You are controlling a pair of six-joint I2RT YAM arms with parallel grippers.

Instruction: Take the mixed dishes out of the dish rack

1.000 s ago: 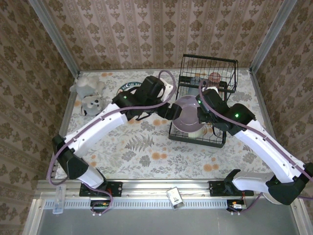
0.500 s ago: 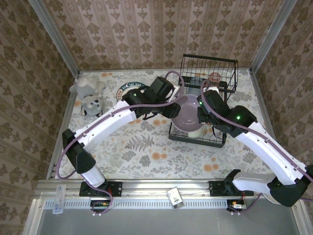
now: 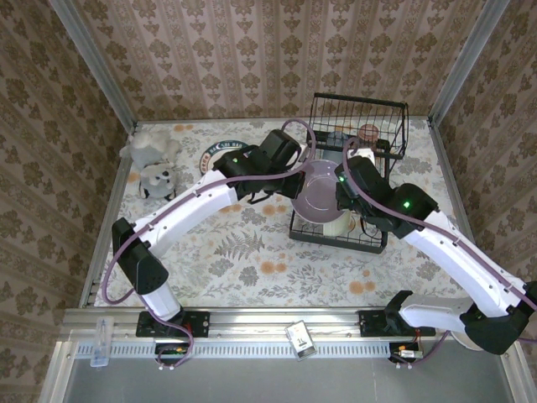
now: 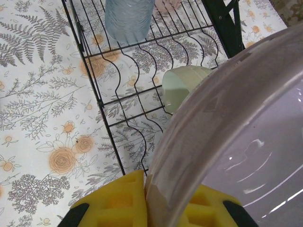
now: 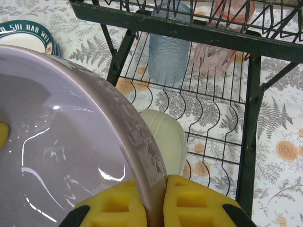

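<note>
The lavender bowl [image 3: 321, 195] hangs tilted over the front of the black wire dish rack [image 3: 336, 239], gripped from both sides. My left gripper [image 3: 295, 186] is shut on its left rim, the yellow pads [image 4: 118, 198] pinching the bowl [image 4: 246, 118]. My right gripper [image 3: 342, 191] is shut on the opposite rim, shown in the right wrist view [image 5: 163, 194] with the bowl [image 5: 61, 142] to its left. Below, a pale green bowl [image 5: 165, 137] stands on edge in the lower slots. A bluish cup [image 5: 169, 47] and a pink cup [image 5: 215, 56] stand further back.
A teal-rimmed plate [image 3: 222, 151] lies on the floral cloth left of the rack. Grey plush toys [image 3: 155, 164] sit at the far left. Open cloth lies in front of the rack.
My left gripper moved right to the lavender bowl and closed on its rim. The right gripper kept its hold, and the bowl barely shifted.
</note>
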